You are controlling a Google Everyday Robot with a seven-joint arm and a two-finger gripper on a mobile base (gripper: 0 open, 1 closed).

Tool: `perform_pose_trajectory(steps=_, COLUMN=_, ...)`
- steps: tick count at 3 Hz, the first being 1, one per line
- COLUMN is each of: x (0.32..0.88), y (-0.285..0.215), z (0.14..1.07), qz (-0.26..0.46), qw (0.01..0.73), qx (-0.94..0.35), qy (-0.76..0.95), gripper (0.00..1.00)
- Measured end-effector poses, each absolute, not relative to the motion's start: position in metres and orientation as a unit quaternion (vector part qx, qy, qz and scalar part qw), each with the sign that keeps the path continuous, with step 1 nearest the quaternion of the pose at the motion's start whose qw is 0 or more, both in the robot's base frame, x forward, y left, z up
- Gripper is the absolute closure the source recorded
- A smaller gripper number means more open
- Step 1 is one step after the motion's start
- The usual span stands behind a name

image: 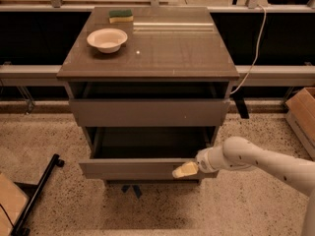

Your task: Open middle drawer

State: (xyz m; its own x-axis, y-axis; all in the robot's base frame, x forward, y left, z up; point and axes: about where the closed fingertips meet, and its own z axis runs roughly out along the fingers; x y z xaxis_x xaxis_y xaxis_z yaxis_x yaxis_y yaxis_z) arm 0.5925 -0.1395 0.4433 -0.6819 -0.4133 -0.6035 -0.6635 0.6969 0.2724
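Observation:
The middle drawer is the grey-brown flat front below the taller top drawer front. It stands pulled out toward the camera, and its wide, shallow dark tray shows behind the front. My gripper comes in from the right on a white arm. Its yellowish tips sit at the top edge of the middle drawer's front, near its right end, wide open.
The cabinet top carries a white bowl and a green-yellow sponge. A black stand leg lies on the speckled floor at the left. A cardboard box stands at the right, and a white cable hangs behind.

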Motion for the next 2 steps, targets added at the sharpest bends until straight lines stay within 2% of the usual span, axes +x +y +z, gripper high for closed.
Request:
perform_pose_trajectory(steps=1, x=0.5923, y=-0.1396, z=0.4435, qz=0.243, qw=0.257, qx=-0.304, qy=0.884, gripper=0.32)
perform_pose_trajectory(steps=2, x=0.5912, y=-0.1398, z=0.4433, qz=0.243, qw=0.256, qx=-0.304, qy=0.885, gripper=0.28)
